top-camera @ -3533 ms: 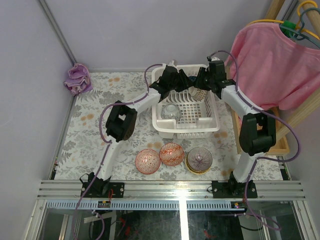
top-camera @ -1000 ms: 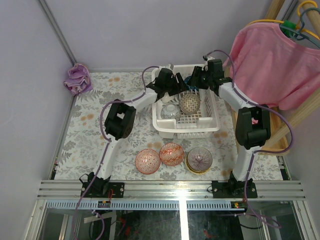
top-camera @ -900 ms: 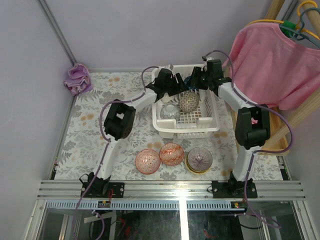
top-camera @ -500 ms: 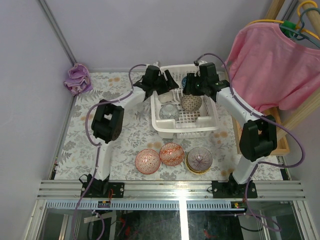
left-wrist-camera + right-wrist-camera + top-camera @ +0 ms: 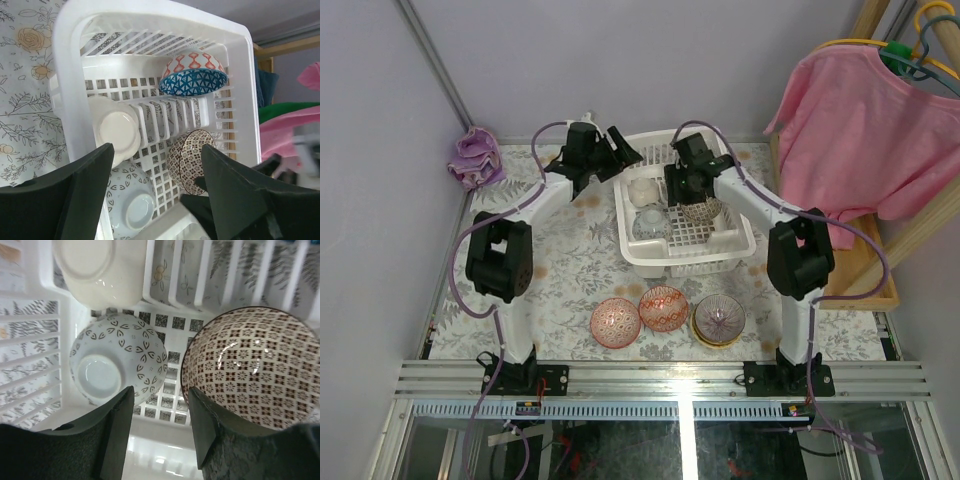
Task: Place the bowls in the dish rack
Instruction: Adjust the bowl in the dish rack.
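Observation:
The white dish rack (image 5: 686, 262) stands at the back middle of the table. It holds a plain whitish bowl (image 5: 645, 190), an upturned white leaf-print bowl (image 5: 651, 222) and a brown-patterned bowl (image 5: 701, 211). The left wrist view also shows a blue netted bowl (image 5: 194, 74) on edge at the rack's (image 5: 239, 100) far end. My left gripper (image 5: 617, 150) is open and empty beside the rack's far left corner. My right gripper (image 5: 682, 186) is open and empty above the rack floor, between the leaf-print bowl (image 5: 119, 360) and the brown-patterned bowl (image 5: 252, 367). Two pink-red bowls (image 5: 616, 322) (image 5: 663, 308) and a tan-yellow bowl (image 5: 719, 319) sit on the table in front.
A purple cloth (image 5: 475, 157) lies at the back left corner. A pink shirt (image 5: 860, 130) hangs on the right above a wooden frame (image 5: 880, 290). The table has a leaf-print cover (image 5: 570, 270).
The brown-patterned bowl went into the rack and my right gripper let go of it. My left arm swung left out of the rack. My right gripper moved left and nearer.

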{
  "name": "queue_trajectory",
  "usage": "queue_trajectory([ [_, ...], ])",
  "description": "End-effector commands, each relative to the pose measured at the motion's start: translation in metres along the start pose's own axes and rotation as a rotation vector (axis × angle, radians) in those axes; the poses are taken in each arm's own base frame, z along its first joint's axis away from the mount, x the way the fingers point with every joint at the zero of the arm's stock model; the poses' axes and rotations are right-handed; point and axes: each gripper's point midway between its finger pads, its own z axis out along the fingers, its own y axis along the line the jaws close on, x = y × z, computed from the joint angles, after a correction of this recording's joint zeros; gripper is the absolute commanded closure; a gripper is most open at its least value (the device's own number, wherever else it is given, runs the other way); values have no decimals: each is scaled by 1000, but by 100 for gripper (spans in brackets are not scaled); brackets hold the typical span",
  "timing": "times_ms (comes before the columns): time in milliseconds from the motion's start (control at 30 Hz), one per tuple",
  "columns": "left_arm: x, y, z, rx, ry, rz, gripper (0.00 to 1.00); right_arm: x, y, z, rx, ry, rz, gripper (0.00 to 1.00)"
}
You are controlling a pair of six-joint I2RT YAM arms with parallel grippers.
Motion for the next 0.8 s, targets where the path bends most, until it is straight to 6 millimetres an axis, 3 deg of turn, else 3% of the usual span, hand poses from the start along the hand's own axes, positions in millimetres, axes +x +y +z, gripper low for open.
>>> queue_trajectory([
  [0, 1, 8, -4, -9, 8, 10, 29, 4, 4, 10, 62, 57, -55, 46],
  [267, 2, 25, -15, -30, 18, 7, 29, 20, -15, 33, 224, 132, -120, 50],
  [400, 6, 30, -15, -34, 30, 5, 29, 25, -20, 37, 250, 149, -131, 56],
  [433, 7, 31, -15, -35, 33, 4, 29, 24, -19, 37, 251, 146, -133, 61],
  [567, 13, 38, -14, -48, 50, 1, 29, 12, -16, 32, 235, 111, -140, 88],
  [667, 15, 39, -14, -49, 59, 2, 29, -8, -7, 17, 193, 58, -139, 99],
  [767, 15, 40, -13, -51, 60, 4, 29, -32, 5, -5, 79, -24, -87, 100],
])
